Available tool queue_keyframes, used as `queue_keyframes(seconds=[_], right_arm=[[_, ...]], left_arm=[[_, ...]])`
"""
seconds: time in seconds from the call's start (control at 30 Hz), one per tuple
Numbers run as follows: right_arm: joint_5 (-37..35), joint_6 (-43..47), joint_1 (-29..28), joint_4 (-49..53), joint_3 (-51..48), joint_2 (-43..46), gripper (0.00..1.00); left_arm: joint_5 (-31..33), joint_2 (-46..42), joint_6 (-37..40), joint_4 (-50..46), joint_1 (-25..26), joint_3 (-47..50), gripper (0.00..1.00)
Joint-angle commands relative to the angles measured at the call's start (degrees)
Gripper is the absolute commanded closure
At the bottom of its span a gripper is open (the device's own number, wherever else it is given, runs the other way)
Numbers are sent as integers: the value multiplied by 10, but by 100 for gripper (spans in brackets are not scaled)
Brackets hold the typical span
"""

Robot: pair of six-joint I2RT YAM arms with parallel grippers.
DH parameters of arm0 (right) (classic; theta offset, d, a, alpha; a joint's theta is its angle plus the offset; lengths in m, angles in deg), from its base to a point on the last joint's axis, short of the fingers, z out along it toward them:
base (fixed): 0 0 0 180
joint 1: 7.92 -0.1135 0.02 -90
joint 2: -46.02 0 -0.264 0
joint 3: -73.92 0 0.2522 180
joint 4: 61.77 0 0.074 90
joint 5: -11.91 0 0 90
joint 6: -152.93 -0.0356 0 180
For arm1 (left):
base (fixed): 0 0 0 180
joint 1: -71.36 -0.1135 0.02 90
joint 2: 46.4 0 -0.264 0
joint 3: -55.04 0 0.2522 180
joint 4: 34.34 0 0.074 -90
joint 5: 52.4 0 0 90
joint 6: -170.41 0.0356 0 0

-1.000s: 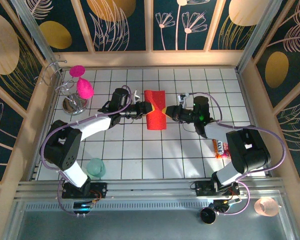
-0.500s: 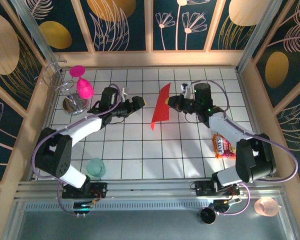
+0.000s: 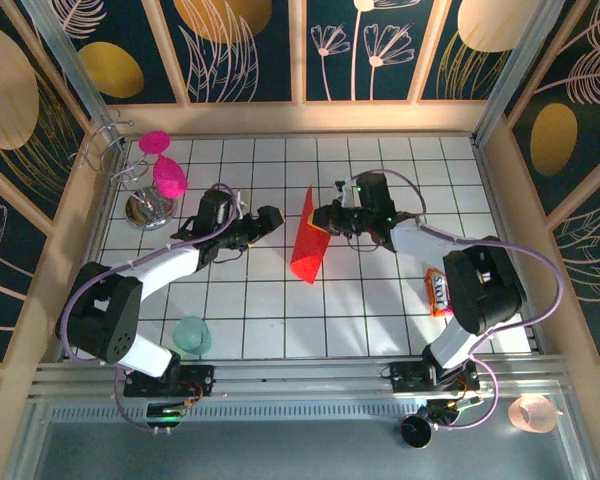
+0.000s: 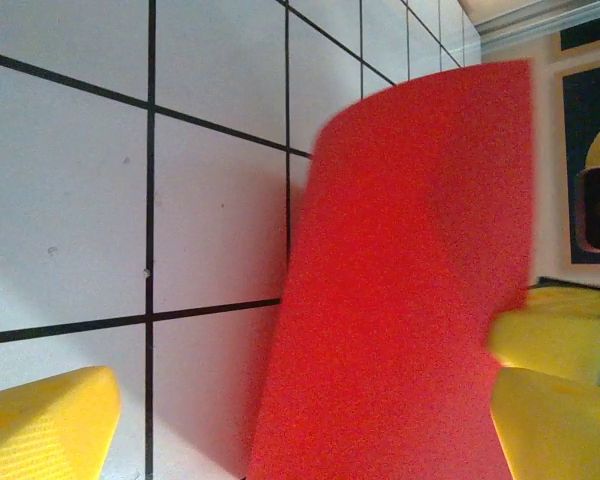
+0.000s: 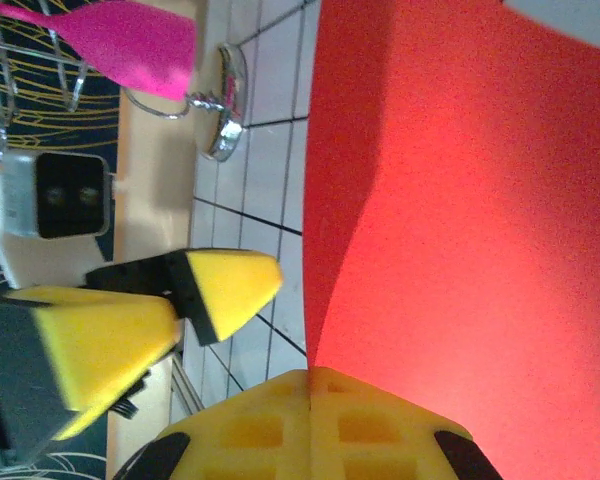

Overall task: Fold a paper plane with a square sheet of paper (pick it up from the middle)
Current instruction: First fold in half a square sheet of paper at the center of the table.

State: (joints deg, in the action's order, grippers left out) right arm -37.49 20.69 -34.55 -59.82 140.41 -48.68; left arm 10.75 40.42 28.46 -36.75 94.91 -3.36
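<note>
Pick-up step in hand: right end effector clamped on the square sheet of paper, held bowed over the mid-worktop; left end effector stands apart beside it; next, judged, lay it flat for creasing.

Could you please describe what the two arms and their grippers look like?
The left arm and right arm have white shells, black joints and looping lilac cables. The left gripper and right gripper are black with yellow finger pads.
</note>
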Motion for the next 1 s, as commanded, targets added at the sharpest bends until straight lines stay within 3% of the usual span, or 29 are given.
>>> queue_keyframes(seconds=[0.0, 0.37, 0.73, 0.97], right_arm=[[22, -26, -1, -86, -28, -13, 100], [-15, -22, 5, -105, -108, -31, 100], [-35, 1, 5, -76, -92, -61, 100], [-37, 5, 5, -72, -86, -71, 100]], left_arm=[[-21, 16, -9, 31, -3, 8, 7], [-31, 42, 0, 19, 3, 24, 15], [23, 96, 34, -64, 64, -41, 26], [22, 134, 19, -57, 83, -59, 34]])
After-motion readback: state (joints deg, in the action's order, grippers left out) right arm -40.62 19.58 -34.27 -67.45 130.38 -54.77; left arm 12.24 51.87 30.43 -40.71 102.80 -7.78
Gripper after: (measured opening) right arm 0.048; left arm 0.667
